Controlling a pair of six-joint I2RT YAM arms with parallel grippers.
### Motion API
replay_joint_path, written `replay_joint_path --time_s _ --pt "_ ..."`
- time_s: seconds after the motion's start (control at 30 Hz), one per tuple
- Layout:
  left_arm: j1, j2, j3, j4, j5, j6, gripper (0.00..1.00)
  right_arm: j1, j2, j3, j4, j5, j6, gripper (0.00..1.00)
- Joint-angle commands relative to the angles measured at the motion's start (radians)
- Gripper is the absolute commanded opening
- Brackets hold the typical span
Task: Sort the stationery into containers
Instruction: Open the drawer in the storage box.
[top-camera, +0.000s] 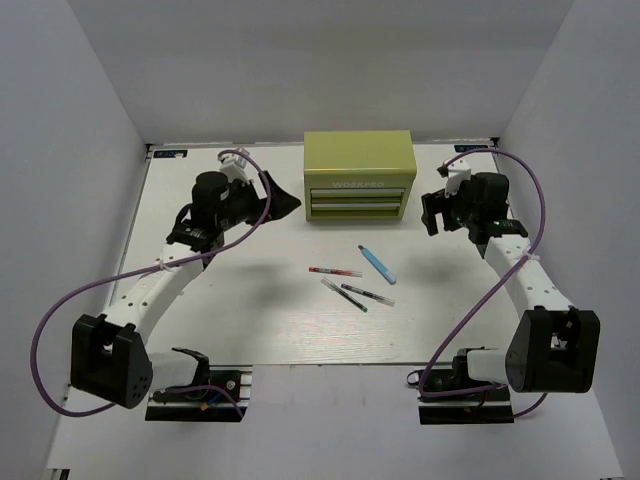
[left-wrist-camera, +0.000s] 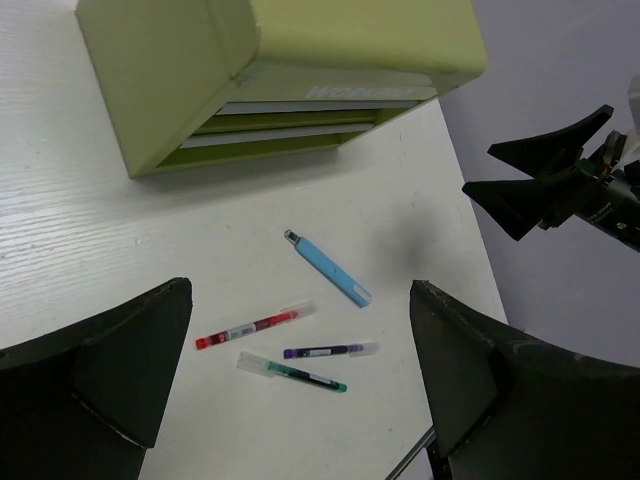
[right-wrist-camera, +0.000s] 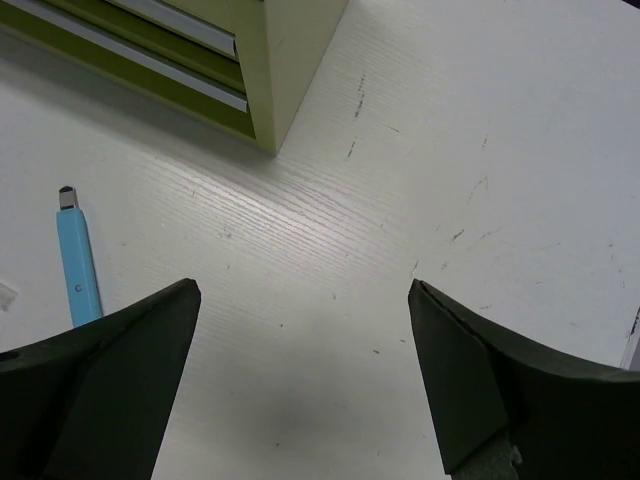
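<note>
Counter (top-camera: 260, 320): white, wood-grain, walled on three sides.

Olive-green tool chest (top-camera: 360, 165): stands at the far middle of the counter, lettering on its front. Its two front drawers (top-camera: 358, 203) are both shut, one above the other.

Left pincer (left-wrist-camera: 300, 290): raised left of the chest, fingers spread wide, holding nothing.

Right pincer (right-wrist-camera: 303, 288): raised right of the chest, fingers likewise spread, holding nothing.

All stationery lies loose on the counter in front of the chest, between the two arms.

Light-blue marker (top-camera: 378, 264): nearest the chest, angled, towards the right.

Red-and-white pen (top-camera: 335, 271): left of the marker, apart from it.

Two dark pens (top-camera: 344, 295) (top-camera: 368, 295): nearest the arm bases, just beside each other; the left wrist view shows a narrow gap between them.
</note>
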Motion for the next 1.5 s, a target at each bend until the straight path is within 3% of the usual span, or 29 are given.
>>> replay_joint_path --time_s 0.0,0.2,0.27,0.3,0.33,0.4,0.43,0.47,0.5,0.57,0.63,0.7,0.8,1.0,1.17,1.47 --pt "-0.045 0.02 0.043 0.055 -0.067 -0.018 1.0 0.001 -0.019 0.031 0.012 0.003 -0.006 0.9" --pt "-0.127 0.055 0.052 0.074 -0.176 -0.058 1.0 0.001 -0.085 0.002 -0.017 -0.138 -0.251 0.9" --pt "-0.14 0.079 0.052 0.083 -0.211 -0.086 1.0 0.001 -0.085 0.026 -0.069 -0.236 -0.282 0.78" --pt "-0.154 0.08 0.052 0.094 -0.211 -0.095 1.0 0.0 -0.084 0.058 -0.092 -0.282 -0.294 0.66" --pt "-0.154 0.096 0.052 0.094 -0.225 -0.106 0.97 0.004 -0.081 0.066 -0.117 -0.303 -0.303 0.39" --pt "-0.18 0.129 0.061 0.121 -0.234 -0.135 0.88 0.007 -0.081 0.093 -0.126 -0.38 -0.332 0.28" --pt "-0.181 0.142 0.061 0.121 -0.234 -0.146 0.8 0.009 -0.085 0.097 -0.125 -0.395 -0.339 0.28" --pt "-0.203 0.17 0.061 0.138 -0.234 -0.165 0.58 0.01 -0.084 0.113 -0.125 -0.434 -0.367 0.38" --pt "-0.204 0.184 0.061 0.153 -0.234 -0.178 0.47 0.01 -0.085 0.114 -0.125 -0.445 -0.378 0.51" --pt "-0.217 0.214 0.072 0.178 -0.234 -0.187 0.38 0.016 -0.082 0.135 -0.131 -0.472 -0.408 0.77" --pt "-0.249 0.268 0.081 0.203 -0.245 -0.212 0.42 0.021 -0.073 0.158 -0.142 -0.489 -0.452 0.84" --pt "-0.265 0.305 0.095 0.222 -0.263 -0.25 0.56 0.033 -0.058 0.169 -0.128 -0.509 -0.472 0.84" --pt "-0.292 0.345 0.058 0.36 -0.306 -0.317 0.68 0.067 -0.014 0.215 -0.091 -0.503 -0.489 0.84" --pt "-0.343 0.392 -0.088 0.731 -0.508 -0.42 0.72 0.125 0.146 0.426 -0.103 -0.459 -0.454 0.84" --pt "-0.374 0.49 -0.069 0.821 -0.614 -0.472 0.72 0.171 0.31 0.558 -0.166 -0.379 -0.5 0.84" --pt "-0.394 0.61 -0.025 0.954 -0.706 -0.574 0.71 0.194 0.407 0.652 -0.24 -0.359 -0.588 0.81"
